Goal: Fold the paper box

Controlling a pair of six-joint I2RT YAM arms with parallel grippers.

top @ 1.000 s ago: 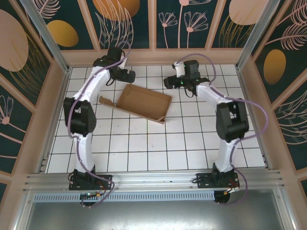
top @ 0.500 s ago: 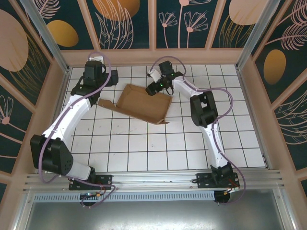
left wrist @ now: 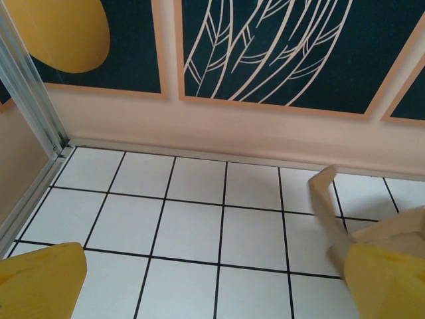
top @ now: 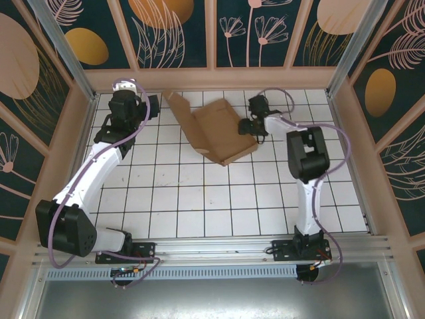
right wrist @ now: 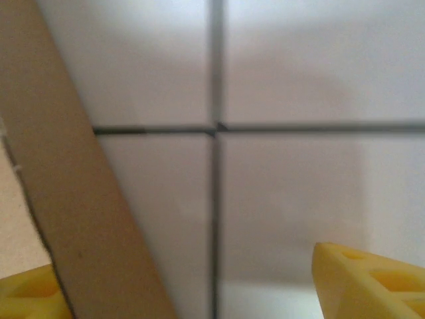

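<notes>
The right gripper (right wrist: 192, 279) had its yellow fingers (right wrist: 372, 282) apart. A raised cardboard edge of the paper box (right wrist: 73, 199) stood between them, close against the left-hand finger. Bare white tile lay between the edge and the other finger, so nothing was pinched. The left gripper (left wrist: 212, 266) was spread wide and empty. A box flap stood ahead of it, off to its right and partly behind that finger, and the leaf-painted far wall (left wrist: 279, 53) lay beyond.

The overhead camera alone showed the whole layout. The box lay half-open on the tiled table (top: 199, 199), with the right gripper at its right-hand edge and the left gripper well clear of its left side.

Half a second before, the box had lain nearer the arm bases with its flap pointing left. It had since swung toward the far wall and to the right. The right arm's elbow had drawn back rightward, while the left gripper had barely moved.
</notes>
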